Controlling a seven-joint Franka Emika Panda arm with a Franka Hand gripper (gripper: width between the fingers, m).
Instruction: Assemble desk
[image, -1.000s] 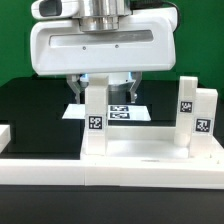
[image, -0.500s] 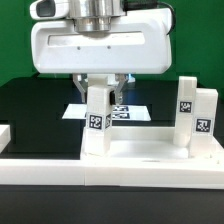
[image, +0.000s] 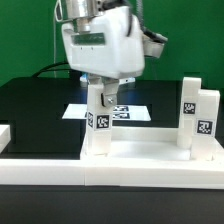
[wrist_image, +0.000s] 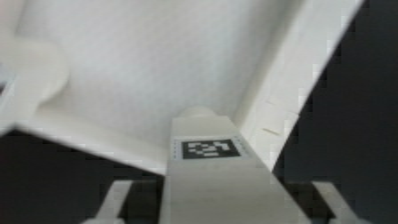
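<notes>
The desk top (image: 150, 152) lies flat and white in front of the arm. A white square-post leg (image: 100, 125) with a black-and-white tag stands upright at the top's corner on the exterior view's left. My gripper (image: 103, 95) comes down from above and is shut on that leg's upper end. In the wrist view the leg (wrist_image: 214, 165) fills the space between my two fingers (wrist_image: 121, 200), with the desk top (wrist_image: 143, 80) beyond it. Two more legs (image: 187, 108) (image: 206, 118) stand upright at the exterior view's right.
The marker board (image: 75, 110) lies on the black table behind the desk top. A long low white border bar (image: 110, 185) runs along the front, and another white bar end (image: 4, 135) shows at the exterior view's left edge.
The jaws closed onto the leg's upper end. Since then the hand has turned about its upright axis, so its body now looks narrower. The leg stays upright at the same corner.
</notes>
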